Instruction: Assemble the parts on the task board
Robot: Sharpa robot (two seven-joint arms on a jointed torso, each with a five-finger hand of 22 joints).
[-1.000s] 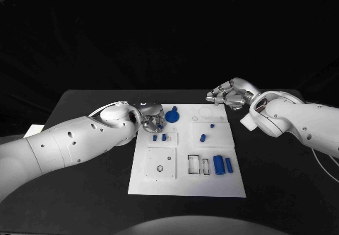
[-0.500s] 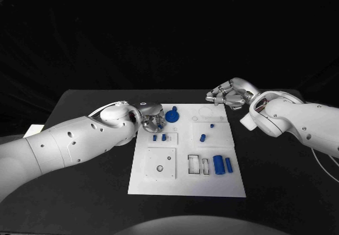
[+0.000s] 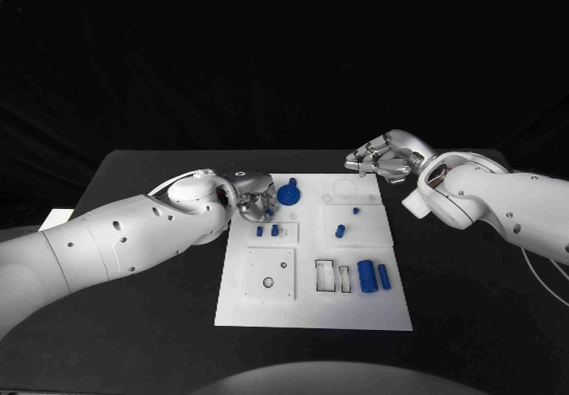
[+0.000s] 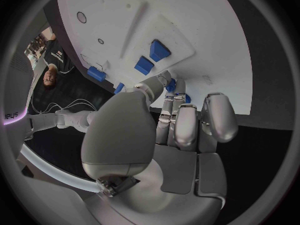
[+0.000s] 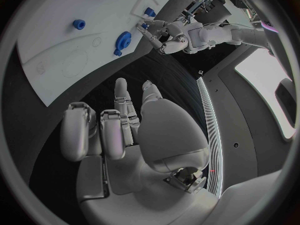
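From the head camera, the white task board point(image 3: 316, 271) lay at the centre of the black table point(image 3: 142, 304), and the blue parts were scattered over its upper and middle area: a blue gear point(image 3: 289, 195) near the top left of the board, two small blue blocks point(image 3: 268, 231) below it, a small blue peg point(image 3: 340, 231) to the right of those, and a blue cylinder point(image 3: 367, 276) toward the lower right. The left hand point(image 3: 254, 202) sat at the board's upper left edge, just beside the gear, with its fingers bent down toward the board; whether it held anything I could not tell from there. The right hand point(image 3: 381, 158) hovered off the board's upper right corner, fingers curled in, nothing visible in them. In the left wrist camera, the left hand's fingertips point(image 4: 170, 85) were drawn close together around a small blue part point(image 4: 170, 85) above the board, near the two blue blocks point(image 4: 152, 58). In the right wrist camera, the right hand's fingers point(image 5: 119, 115) were curled and held nothing, above the dark table, with the gear point(image 5: 124, 38) in the upper left.
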